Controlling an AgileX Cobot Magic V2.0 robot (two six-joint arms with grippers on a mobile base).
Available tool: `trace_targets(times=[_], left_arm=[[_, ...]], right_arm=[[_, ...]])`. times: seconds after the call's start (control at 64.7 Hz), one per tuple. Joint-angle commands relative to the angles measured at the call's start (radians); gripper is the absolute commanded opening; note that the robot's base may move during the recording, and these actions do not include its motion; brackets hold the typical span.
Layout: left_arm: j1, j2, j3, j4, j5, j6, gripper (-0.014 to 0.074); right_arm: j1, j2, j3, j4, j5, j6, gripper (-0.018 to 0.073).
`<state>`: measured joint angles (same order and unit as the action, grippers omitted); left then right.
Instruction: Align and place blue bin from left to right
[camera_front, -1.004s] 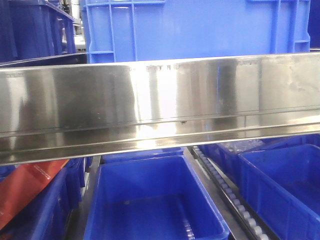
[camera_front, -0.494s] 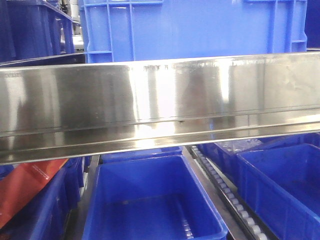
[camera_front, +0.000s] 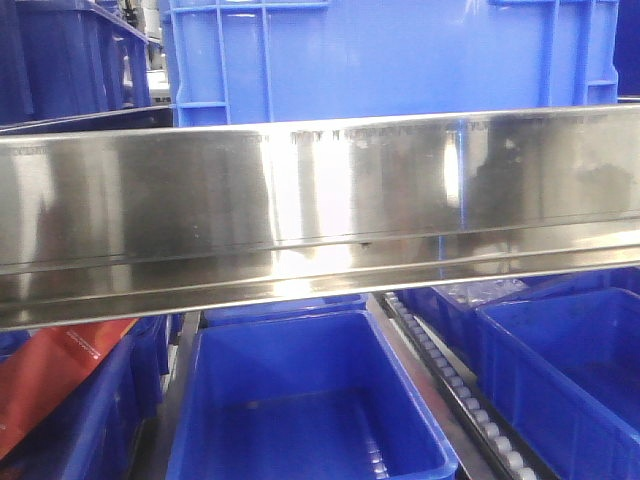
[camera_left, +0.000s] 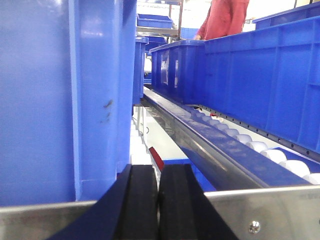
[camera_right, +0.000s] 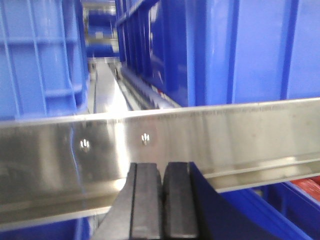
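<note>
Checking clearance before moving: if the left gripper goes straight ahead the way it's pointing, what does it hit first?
Probably the steel rail directly ahead of the shut left gripper, with the blue bin behind it; depth is unclear.

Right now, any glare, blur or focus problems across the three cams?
Front view: strong specular glare bands on the steel rail; blue bin above is evenly lit. Left wrist view: sharp nearby, left gripper pads crisp, background window area overexposed. Right wrist view: soft overall, bins blurred, bright reflection on its steel rail; right gripper is dark but legible.
</note>
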<state>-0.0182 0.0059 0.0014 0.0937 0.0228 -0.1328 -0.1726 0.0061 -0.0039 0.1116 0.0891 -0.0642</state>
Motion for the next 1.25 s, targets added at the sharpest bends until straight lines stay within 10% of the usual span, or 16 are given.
trace_targets(times=[0.0,1.236], left_arm=[[0.002,-0.006,-0.001,-0.003,-0.017,0.001,0.0001],[0.002,-0.006,-0.001,-0.003,-0.017,0.001,0.0001]], right_arm=[[-0.004,-0.006,0.004,0.024,-0.043,-0.007,-0.0088],[-0.004,-0.006,0.004,0.024,-0.045,-0.007,-0.0088]])
